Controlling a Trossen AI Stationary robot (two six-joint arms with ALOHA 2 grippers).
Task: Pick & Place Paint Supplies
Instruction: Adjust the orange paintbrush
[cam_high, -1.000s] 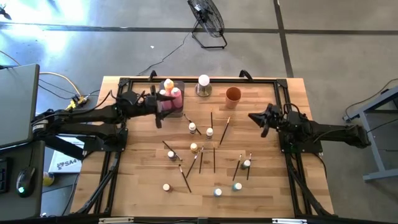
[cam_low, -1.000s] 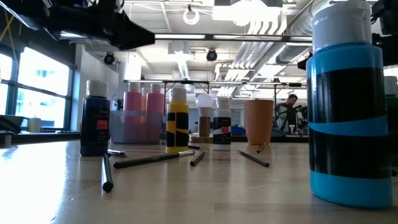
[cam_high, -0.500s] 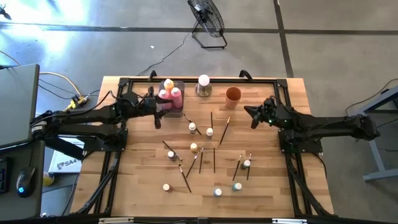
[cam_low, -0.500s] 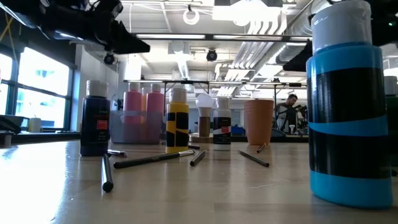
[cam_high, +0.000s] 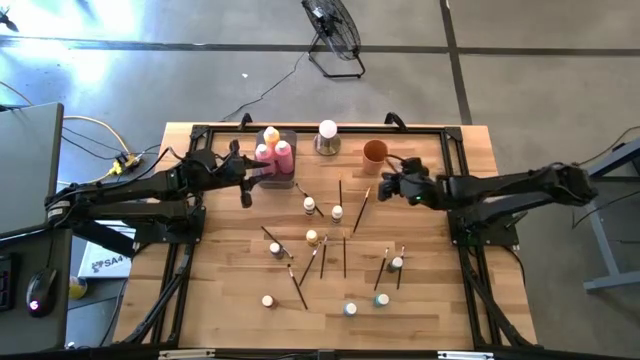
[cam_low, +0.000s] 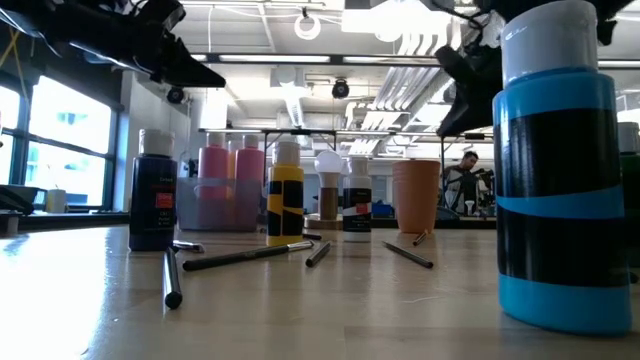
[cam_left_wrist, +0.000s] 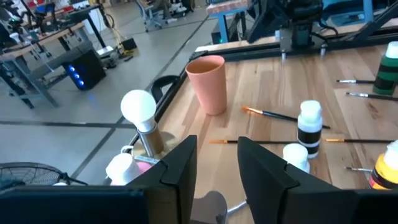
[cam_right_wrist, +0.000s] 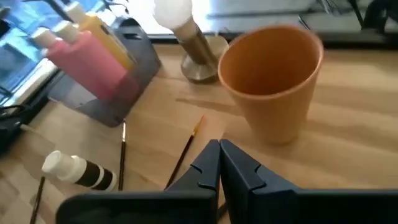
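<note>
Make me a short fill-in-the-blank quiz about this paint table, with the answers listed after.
1. The pink bottles stand inside the grey ____.
2. The right pincer, its fingers shut, hovers nearest the ____ cup.
3. The white ball sits on a ____ base.
Answers: tray; orange; metal

Two dark, matte-black jointed arms of slim tubular links and blocky joint housings, each ending in a black two-fingered hand, left hand (cam_high: 246, 181) and right hand (cam_high: 383, 186), with flat angular wedge-shaped fingers (cam_right_wrist: 244, 169) and small green lights near the right wrist.
</note>
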